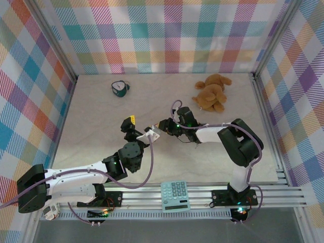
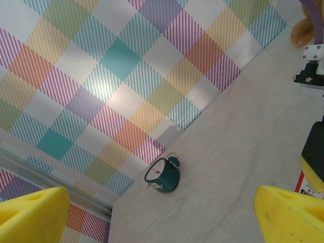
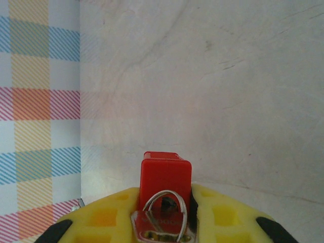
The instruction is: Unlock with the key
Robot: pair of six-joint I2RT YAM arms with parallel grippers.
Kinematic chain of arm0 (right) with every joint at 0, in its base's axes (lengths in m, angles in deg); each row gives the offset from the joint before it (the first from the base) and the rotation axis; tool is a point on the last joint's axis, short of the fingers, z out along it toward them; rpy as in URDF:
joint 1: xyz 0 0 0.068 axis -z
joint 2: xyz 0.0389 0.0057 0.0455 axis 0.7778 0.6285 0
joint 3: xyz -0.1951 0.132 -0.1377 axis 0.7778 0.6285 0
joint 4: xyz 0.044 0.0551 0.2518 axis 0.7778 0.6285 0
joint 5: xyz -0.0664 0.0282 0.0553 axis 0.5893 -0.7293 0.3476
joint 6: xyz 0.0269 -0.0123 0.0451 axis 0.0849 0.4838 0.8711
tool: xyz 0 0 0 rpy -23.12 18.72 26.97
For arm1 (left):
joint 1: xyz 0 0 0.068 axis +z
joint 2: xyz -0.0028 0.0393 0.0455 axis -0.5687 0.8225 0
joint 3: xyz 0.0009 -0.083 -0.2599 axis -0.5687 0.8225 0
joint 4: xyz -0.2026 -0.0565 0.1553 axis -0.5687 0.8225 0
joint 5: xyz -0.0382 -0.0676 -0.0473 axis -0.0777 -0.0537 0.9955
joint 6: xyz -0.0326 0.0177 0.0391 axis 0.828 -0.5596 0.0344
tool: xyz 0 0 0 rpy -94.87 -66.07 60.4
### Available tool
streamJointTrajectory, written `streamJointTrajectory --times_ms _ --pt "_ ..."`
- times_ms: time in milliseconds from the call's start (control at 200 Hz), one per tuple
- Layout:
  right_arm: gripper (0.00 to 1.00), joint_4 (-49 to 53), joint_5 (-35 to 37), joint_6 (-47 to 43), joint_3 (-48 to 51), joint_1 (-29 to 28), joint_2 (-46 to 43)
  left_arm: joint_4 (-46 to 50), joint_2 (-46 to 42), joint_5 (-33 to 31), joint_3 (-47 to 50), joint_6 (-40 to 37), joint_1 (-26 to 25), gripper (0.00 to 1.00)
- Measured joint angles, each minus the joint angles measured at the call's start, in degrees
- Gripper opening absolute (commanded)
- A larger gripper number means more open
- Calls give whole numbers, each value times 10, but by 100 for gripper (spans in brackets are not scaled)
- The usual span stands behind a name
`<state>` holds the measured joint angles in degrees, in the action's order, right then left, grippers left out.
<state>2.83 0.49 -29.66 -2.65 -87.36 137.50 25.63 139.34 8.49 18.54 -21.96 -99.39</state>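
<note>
Fingers (image 3: 104,215) of the right gripper (image 1: 163,125) pinch a red block (image 3: 165,177), seemingly the padlock, with a wire ring (image 3: 163,201) at its near end, over the middle of the tabletop (image 1: 96,121). Just beside it, the left gripper (image 1: 137,129) gapes wide, holding nothing. An alarm clock (image 2: 163,174) sits near the far left corner.

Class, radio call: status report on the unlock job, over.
Left gripper open, empty. Right gripper shut on red padlock. Alarm clock, plush toy far back, not in the way.
</note>
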Motion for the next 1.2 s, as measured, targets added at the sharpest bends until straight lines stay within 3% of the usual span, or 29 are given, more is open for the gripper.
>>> streamJointTrajectory --times_ms 645,885,1040,1200 --pt "23 -30 -35 25 -57 30 91 60 14 9 -12 46 2 92" --pt "53 -30 -50 26 -56 40 94 65 14 11 -12 51 4 91" --pt "63 -7 -52 16 -53 49 84 86 12 21 -25 58 4 91" --pt "67 108 -9 -16 -52 62 26 109 4 23 -45 75 4 91"
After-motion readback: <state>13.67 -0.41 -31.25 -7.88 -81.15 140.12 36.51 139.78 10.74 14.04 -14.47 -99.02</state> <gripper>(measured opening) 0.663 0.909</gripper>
